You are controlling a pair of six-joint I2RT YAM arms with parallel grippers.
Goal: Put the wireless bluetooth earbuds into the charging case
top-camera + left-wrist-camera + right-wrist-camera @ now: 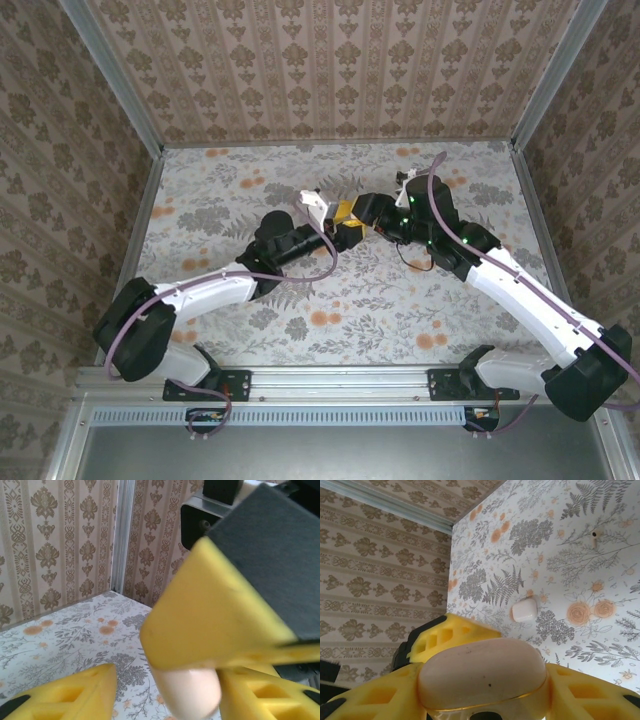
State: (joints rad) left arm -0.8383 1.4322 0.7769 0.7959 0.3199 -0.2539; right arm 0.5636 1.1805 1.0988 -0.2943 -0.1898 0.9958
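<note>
From above, the left hand [338,218] and the right hand [368,212] are seen tip to tip over the middle of the desk [250,180].

In the left wrist view, the left hand [167,685] is seen released, its fingers [75,695] spread to either side of the pinkish case [192,695]. A finger of the right hand is seen just above the case.

In the right wrist view, the right hand [482,680] is seen clenched on the case [480,670]. A small white thing is seen lying on the desk beyond the case, apart from it. One earbud [594,534] is seen farther beyond the case, also on the desk.
</note>
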